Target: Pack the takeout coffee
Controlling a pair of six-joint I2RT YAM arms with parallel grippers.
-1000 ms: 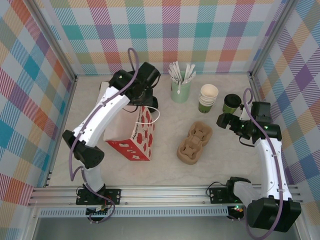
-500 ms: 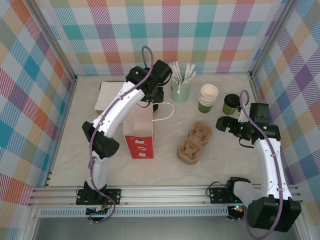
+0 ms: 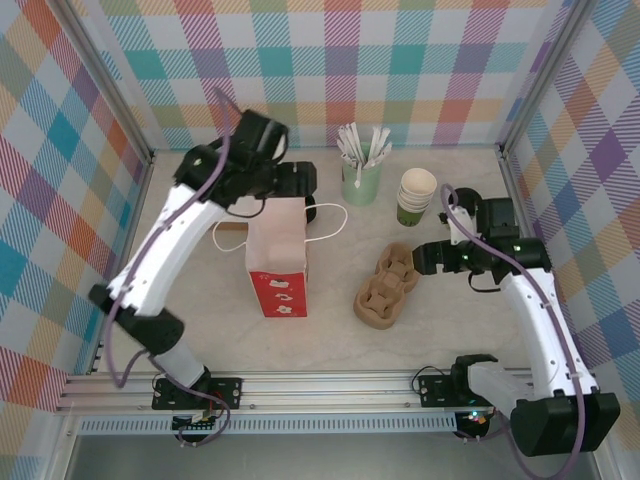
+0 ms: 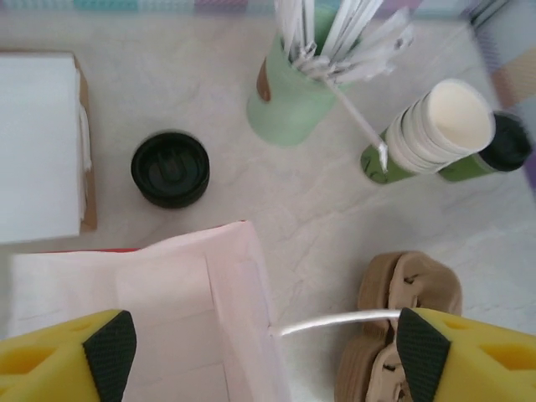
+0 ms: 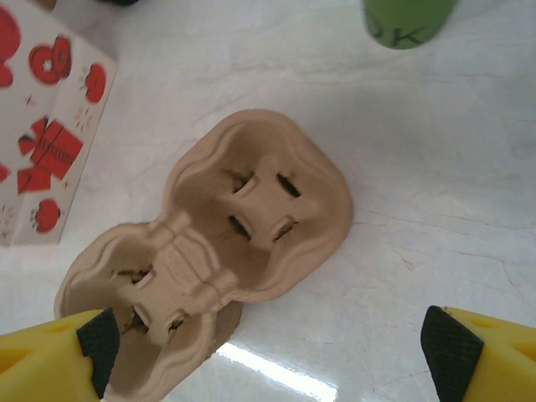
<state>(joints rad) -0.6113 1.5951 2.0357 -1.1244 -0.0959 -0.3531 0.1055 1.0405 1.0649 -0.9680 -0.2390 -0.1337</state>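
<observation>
Half the takeout coffee (image 4: 504,147), seemingly, behind the stacked cups (image 4: 435,126)

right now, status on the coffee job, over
Left pincer open over the paper bag. Right pincer open above the cup carrier. Lidded coffee on the table, ungrasped, close beside the cup stack.

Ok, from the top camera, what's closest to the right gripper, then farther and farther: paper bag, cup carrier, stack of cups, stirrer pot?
Starting from the right gripper:
1. Cup carrier, right beside it on the left.
2. Stack of cups, just behind it.
3. Stirrer pot, farther back and left.
4. Paper bag, way over on the left.
</observation>
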